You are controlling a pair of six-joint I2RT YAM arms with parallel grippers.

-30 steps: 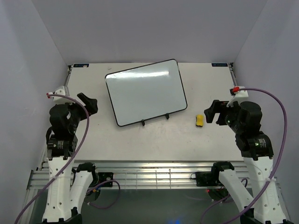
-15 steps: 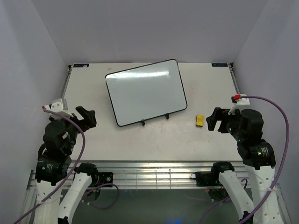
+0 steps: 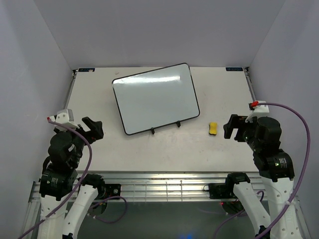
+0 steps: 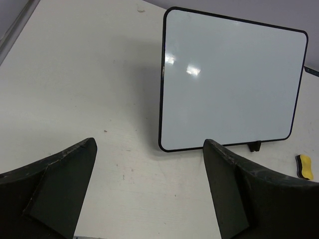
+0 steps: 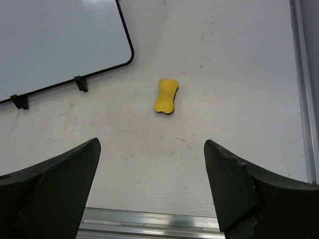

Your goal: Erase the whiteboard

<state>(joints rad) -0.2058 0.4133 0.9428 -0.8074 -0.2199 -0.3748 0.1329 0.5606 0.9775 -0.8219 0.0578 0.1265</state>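
- The left hand (image 3: 92,127) was spread wide and held nothing; in the left wrist view its two dark fingers (image 4: 57,191) framed bare counter (image 4: 75,74).
- It hung above the counter's near-left part, well apart from the board (image 3: 155,98).
- The right hand (image 3: 230,127) was also wide and gripped nothing, with both fingers (image 5: 239,189) apart at the lower corners of its own wrist view.
- It hung over the near-right part of the counter, pointing toward the middle.
- A small yellow eraser (image 3: 213,128) lay flat on the counter just left of the right hand, touching neither finger.
- In the right wrist view the eraser (image 5: 165,95) had a pinched waist, like a bone, and sat between the finger lines and farther out.
- The eraser lay near the board's near-right corner, beside it and not touching it.
- The board sat at the counter's middle rear, turned slightly so that its right side lay farther back.
- Its face was plain white inside a thin black rim, with soft glare near the top (image 4: 179,62).
- Two small black feet (image 3: 152,131) stuck out under its near edge; it seemed to lean on a stand, though the tilt was hard to judge from above.
- A purple cable (image 3: 294,117) looped from the right wrist down along that arm.
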